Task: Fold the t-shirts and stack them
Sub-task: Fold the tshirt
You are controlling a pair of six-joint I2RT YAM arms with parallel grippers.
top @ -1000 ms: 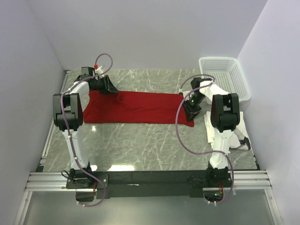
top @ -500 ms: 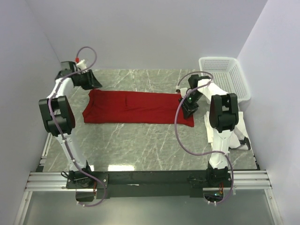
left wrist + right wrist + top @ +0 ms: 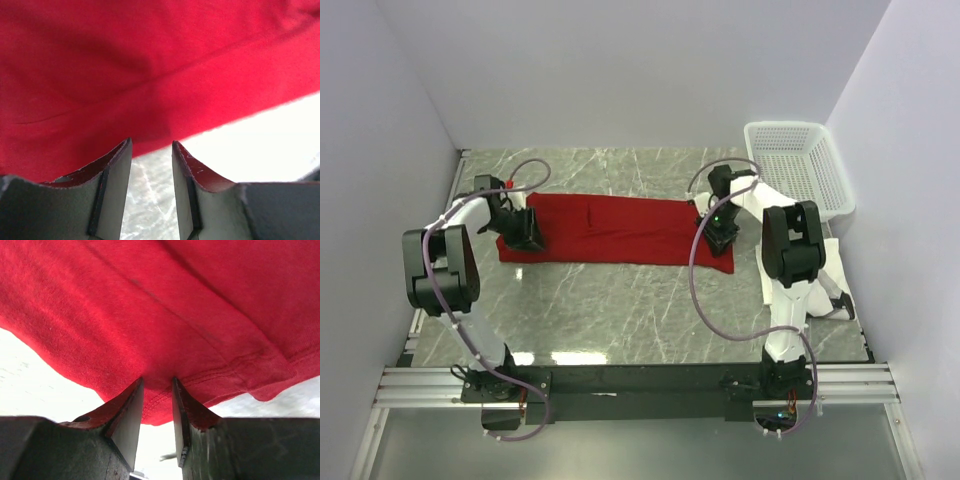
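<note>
Lying flat as a long strip, the red t-shirt (image 3: 610,228) stretches across the marble table (image 3: 620,310). One short end points toward the white mesh basket (image 3: 798,160) and the other lies far from it. The end nearer the basket stops just short of it, and the basket stands a little farther back, by the wall.

At that nearer end the right gripper (image 3: 157,383) is over the hem, not holding it. In the right wrist view its jaws stand a little apart over the red fabric, with nothing pinched.

At the end farthest from the basket the left gripper (image 3: 151,145) sits low at the shirt's edge. Its fingers (image 3: 116,167) stand apart with a narrow gap. Bare marble shows between them, and the red edge crosses just at their tips, so nothing is caught there.

On the near side of the basket a patch of white cloth, apparently the white t-shirt (image 3: 833,262), lies on the table. The right arm (image 3: 792,245) hides most of it, so its fold cannot be made out.
</note>
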